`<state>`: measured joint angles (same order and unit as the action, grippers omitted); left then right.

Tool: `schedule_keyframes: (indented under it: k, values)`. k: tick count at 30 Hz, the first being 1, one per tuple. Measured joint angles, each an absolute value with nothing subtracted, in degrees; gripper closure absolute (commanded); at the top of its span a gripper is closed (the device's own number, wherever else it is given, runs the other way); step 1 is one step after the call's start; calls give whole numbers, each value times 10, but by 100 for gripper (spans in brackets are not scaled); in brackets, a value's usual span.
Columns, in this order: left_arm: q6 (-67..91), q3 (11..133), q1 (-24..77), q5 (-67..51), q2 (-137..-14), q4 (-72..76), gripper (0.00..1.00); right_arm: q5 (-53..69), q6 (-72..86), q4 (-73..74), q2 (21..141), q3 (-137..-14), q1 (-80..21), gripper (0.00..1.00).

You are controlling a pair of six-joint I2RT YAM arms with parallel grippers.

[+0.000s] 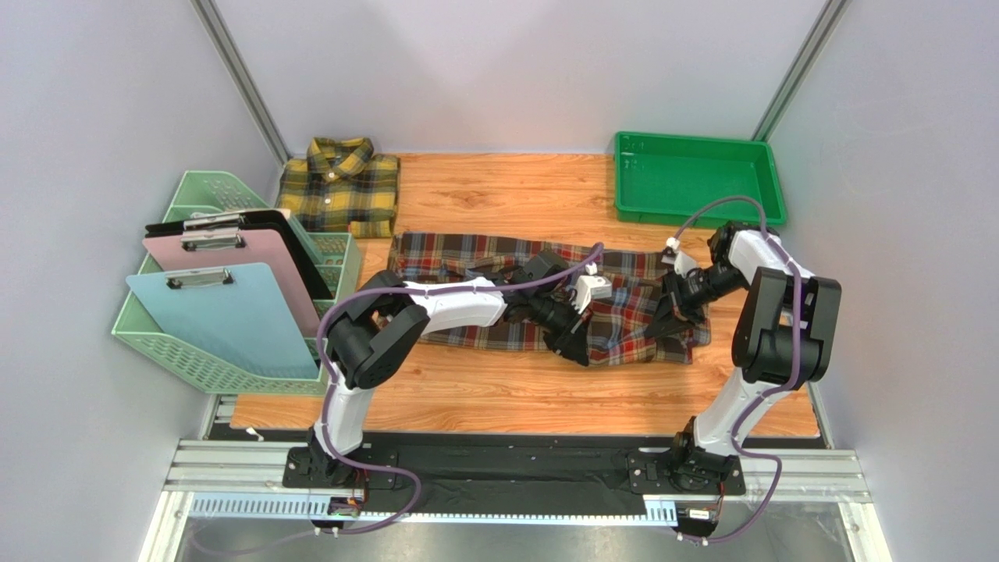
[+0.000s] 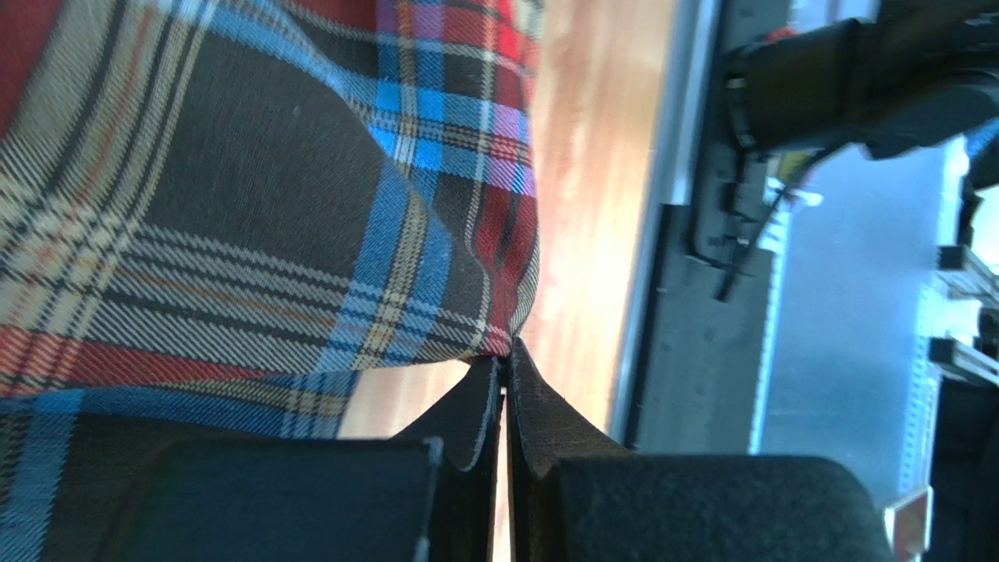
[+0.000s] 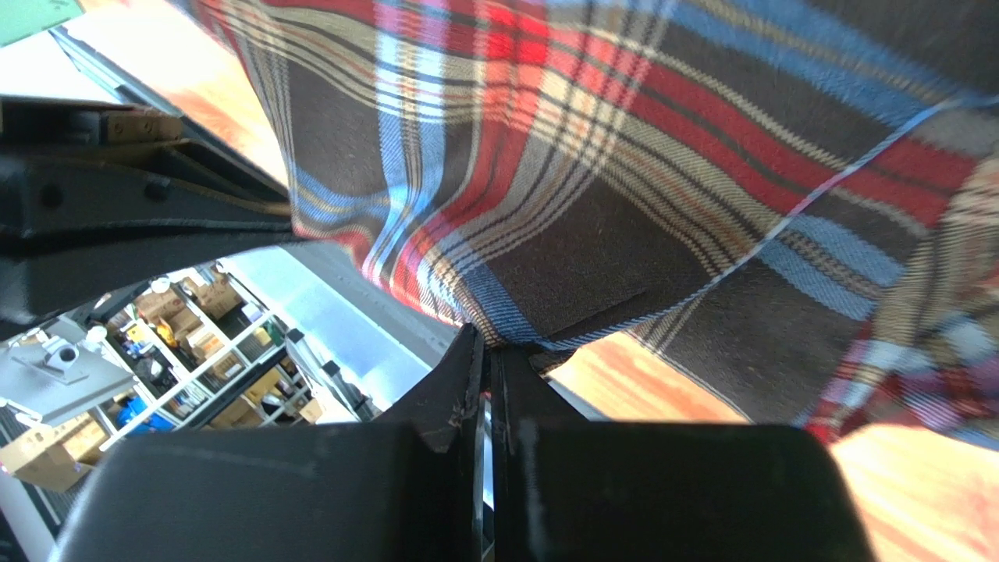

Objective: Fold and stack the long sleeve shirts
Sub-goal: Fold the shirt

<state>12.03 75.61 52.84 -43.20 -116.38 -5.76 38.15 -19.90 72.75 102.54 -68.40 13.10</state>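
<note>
Red-checked woven flannel shirt (image 1: 463, 252), edge pinched in left claw (image 2: 507, 363), right claw (image 3: 487, 351)

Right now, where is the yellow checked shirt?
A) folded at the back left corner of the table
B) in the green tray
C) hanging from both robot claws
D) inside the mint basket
A: the yellow shirt lies folded at the back left corner of the table, far from the green tray.
</note>
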Motion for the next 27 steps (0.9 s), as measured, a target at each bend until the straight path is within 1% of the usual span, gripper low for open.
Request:
schedule_keyframes:
  k: [7, 12, 22, 27]
  values:
    - [113, 814, 528, -468, -1125, -120, 100, 387, -221, 763, 1017, -738, 132, 100]
    - [116, 858, 528, -488, -1125, -152, 100, 395, -239, 773, 1017, -770, 132, 100]
    - [132, 908, 515, -515, -1125, -197, 100, 422, -269, 795, 1017, -815, 132, 100]
    - [138, 931, 505, -519, -1125, -210, 100, 434, -275, 796, 1019, -823, 132, 97]
